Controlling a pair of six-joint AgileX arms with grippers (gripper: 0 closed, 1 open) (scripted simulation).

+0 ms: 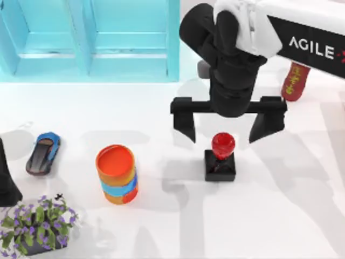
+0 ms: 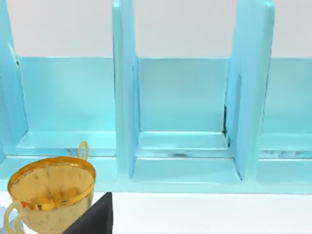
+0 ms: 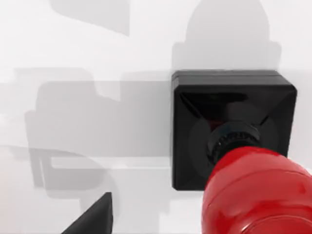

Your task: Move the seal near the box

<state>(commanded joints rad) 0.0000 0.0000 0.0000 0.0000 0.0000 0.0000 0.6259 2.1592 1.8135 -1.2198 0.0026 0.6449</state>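
— Where's the seal (image 1: pixel 221 156) right now?

— Standing upright on the white table (image 1: pixel 280 216), out in the open, well apart from the blue box (image 1: pixel 89 40) at the back. From the seal, the box is up and to the left. Black square base flat on the table, red knob on top.

— And the right gripper (image 1: pixel 225 132)?

— Directly above the seal, spread wide, holding nothing. One finger hangs to each side of the red knob, clear of it. The wrist points straight down, with the white forearm reaching in from the upper right of the seal.

— So what should it do?

— I'd say drop straight down until the fingers bracket the knob, or better the neck just under it, then close squarely. In the right wrist view the knob (image 3: pixel 258 195) looks glossy and round, so a pinch too high could slip off. Keeping centred over the seal matters too; an off-centre squeeze might tip that block (image 3: pixel 234 126).

— Anything in the way?

— An orange can (image 1: pixel 117 174) to the seal's left, a red bottle (image 1: pixel 295 81) up to its right. Neither crowds the grasp.

— The left arm (image 1: pixel 6 178)?

— Parked far left of the seal, by the potted flowers (image 1: pixel 38 224).
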